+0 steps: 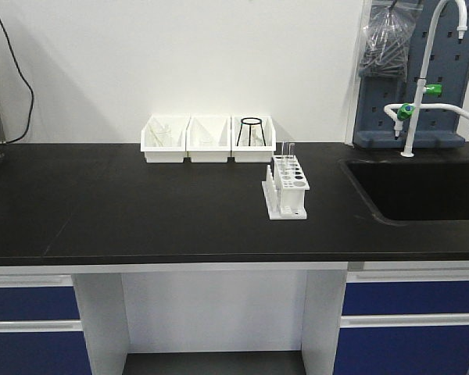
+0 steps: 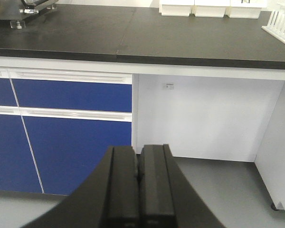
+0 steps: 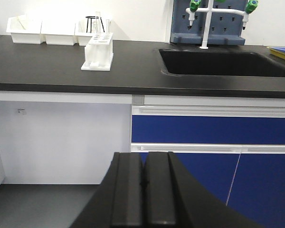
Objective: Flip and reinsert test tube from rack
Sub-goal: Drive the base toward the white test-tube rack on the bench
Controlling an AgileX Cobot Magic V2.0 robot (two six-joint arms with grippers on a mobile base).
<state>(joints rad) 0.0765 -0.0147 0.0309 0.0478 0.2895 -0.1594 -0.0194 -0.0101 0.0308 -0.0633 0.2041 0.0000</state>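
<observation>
— Where do you find the rack (image 1: 286, 187) in the front view?

— Look just right of centre on the black counter (image 1: 141, 203). It stands upright in front of the rightmost of three white bins (image 1: 209, 139) lined along the wall, and left of the sink (image 1: 422, 191).

— And the test tubes (image 1: 283, 150)?

— You see two clear ones standing upright at the rack's far end, their upper ends rising above the top plate. They look alike, so you cannot tell which is the task's.

— How are your grippers set?

— Your left gripper (image 2: 138, 153) is held nearly level, just above the counter's height, facing the blue drawers (image 2: 71, 95) and the white knee space. Its jaws are pressed together with nothing between them. In that view the rack only peeks in at the upper right corner.

— And the other one?

— Your right gripper (image 3: 144, 159) is much the same: jaws together, empty, held nearly level just above the counter's height. In its view the rack sits in the upper left on the counter, well apart from the gripper.
</observation>
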